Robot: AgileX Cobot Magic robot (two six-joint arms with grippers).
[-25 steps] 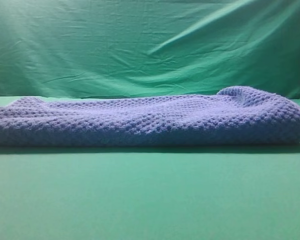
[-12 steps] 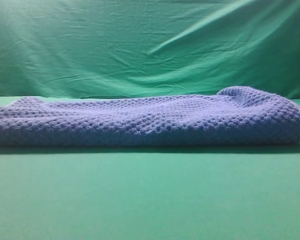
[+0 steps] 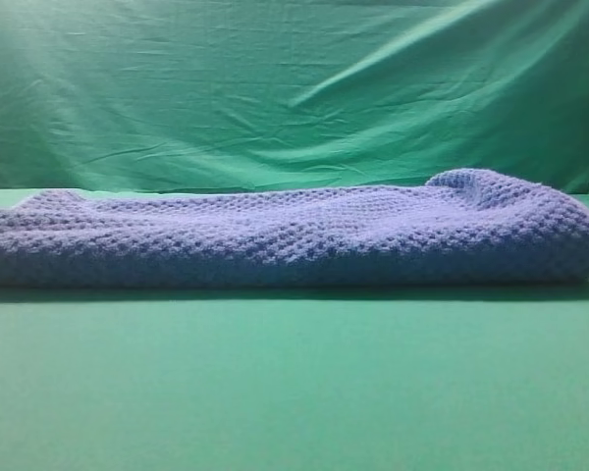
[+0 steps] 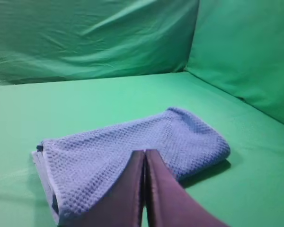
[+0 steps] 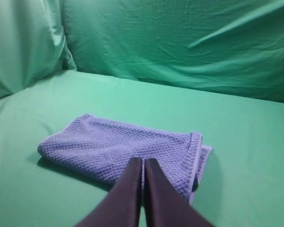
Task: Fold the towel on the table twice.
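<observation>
The towel [image 3: 294, 235] lies folded on the table [image 3: 294, 392], a thick layered bundle with a rounded fold along one long side and the stacked loose edges, trimmed in a thin pale border, at one short end. In the exterior high view it spans nearly the whole width of the table toward the back edge, its right end humped slightly higher than the left. A narrow shadow runs beneath its near side. The nubbly waffle weave is plain in every view.

The left gripper [image 4: 145, 152] sits above the table with its two dark fingers [image 4: 128, 189] pressed together — no gap between them and nothing pinched. Its tips appear over the near part of the towel in the left wrist view; contact with the cloth cannot be confirmed.

The right gripper [image 5: 143, 161] is in the same condition: fingers [image 5: 158, 198] flat against each other, holding nothing, tips seen against the towel's near edge — touching or apart cannot be told.

Neither arm appears in the exterior high view. A wrinkled green backdrop [image 3: 275, 88] hangs behind the table's back edge and wraps round its side edges.
</observation>
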